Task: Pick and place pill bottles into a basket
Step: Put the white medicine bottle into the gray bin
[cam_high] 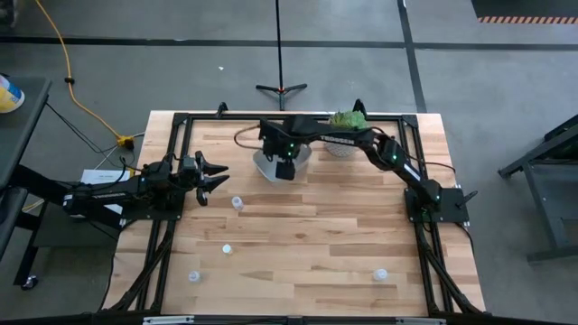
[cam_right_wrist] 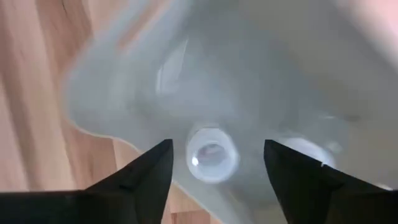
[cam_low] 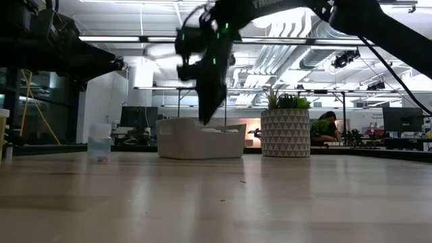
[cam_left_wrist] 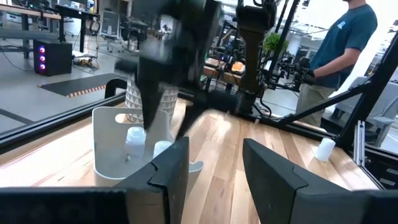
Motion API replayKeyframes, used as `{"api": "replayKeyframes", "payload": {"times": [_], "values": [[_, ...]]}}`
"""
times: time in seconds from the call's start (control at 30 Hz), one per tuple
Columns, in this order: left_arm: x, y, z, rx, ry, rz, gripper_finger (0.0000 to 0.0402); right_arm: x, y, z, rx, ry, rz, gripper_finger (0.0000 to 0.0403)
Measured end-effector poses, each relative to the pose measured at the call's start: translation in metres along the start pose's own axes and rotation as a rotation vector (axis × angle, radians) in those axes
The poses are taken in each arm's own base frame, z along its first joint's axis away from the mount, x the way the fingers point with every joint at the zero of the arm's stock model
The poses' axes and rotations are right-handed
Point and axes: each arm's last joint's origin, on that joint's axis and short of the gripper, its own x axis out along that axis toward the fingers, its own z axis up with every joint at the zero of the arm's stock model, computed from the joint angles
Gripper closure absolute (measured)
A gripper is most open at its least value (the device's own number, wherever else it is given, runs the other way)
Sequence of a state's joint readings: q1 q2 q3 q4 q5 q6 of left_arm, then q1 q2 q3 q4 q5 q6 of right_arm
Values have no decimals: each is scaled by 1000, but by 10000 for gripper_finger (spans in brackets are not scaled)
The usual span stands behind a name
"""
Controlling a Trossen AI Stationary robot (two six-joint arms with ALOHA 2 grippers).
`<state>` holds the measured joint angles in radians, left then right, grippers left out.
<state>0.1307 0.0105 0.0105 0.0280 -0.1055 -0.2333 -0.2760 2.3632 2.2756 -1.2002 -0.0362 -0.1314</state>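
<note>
Open-plan lab behind, pale wood desk (cam_high: pixel 307 244) in a black frame. Pill bottles: tiny translucent cylinders with pale round caps, likely very light, stiff plastic, smooth and slippery, easy to tip or roll; best pinched across the body just under the cap, straight from above. Four are loose on the desk: one (cam_high: pixel 237 203) near the left edge just beside the left tool, one (cam_high: pixel 228 248) mid-left, one (cam_high: pixel 193 276) toward the near-left corner, one (cam_high: pixel 381 273) toward the near-right corner. At least two more sit in the basket (cam_high: pixel 267 165), a light grey shallow tub at the far edge, left of the potted plant (cam_high: pixel 346 124); left wrist view shows two caps inside (cam_left_wrist: pixel 134 134), right wrist view looks down on one (cam_right_wrist: pixel 211 154). Basket looks light too, so a knock could slide it. Right tool (cam_high: pixel 285 168) hangs over the basket, fingers spread apart with nothing between them, bottle below looks released. Left tool (cam_high: pixel 211 178) waits by the left edge, fingers parted, empty. Person in a teal shirt (cam_left_wrist: pixel 341 46) stands beyond the desk. By my judgement, roughly a third done; next pick is the bottle toward the near-right corner.
</note>
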Motion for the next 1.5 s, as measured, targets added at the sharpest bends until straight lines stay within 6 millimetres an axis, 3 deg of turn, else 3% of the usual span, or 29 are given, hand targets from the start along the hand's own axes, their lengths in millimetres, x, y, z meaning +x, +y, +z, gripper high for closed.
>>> {"api": "replayKeyframes", "payload": {"times": [0.13,0.3,0.4,0.53,0.67,0.83,0.93,1.3,1.5], "values": [[0,0,0,0,2,0,218,-46,3,3,20,-128,45,154],[1,0,-1,-6,12,-3,218,-92,28,-20,0,-212,164,166],[1,0,-1,-6,15,-2,218,-104,48,-44,-43,-210,114,180],[1,0,-1,-6,14,-1,218,-109,75,-84,-10,-255,131,204],[1,0,-1,-6,14,-1,218,-103,103,-136,81,-273,246,227],[1,0,-1,-6,14,-1,218,-86,140,-211,84,-93,513,239],[1,0,-1,-6,14,-1,218,-79,158,-241,124,-3,565,239],[1,0,-1,-6,14,-1,218,-89,226,-290,-70,16,420,259],[1,0,-1,-6,14,1,218,-85,243,-305,20,87,393,202]]}}
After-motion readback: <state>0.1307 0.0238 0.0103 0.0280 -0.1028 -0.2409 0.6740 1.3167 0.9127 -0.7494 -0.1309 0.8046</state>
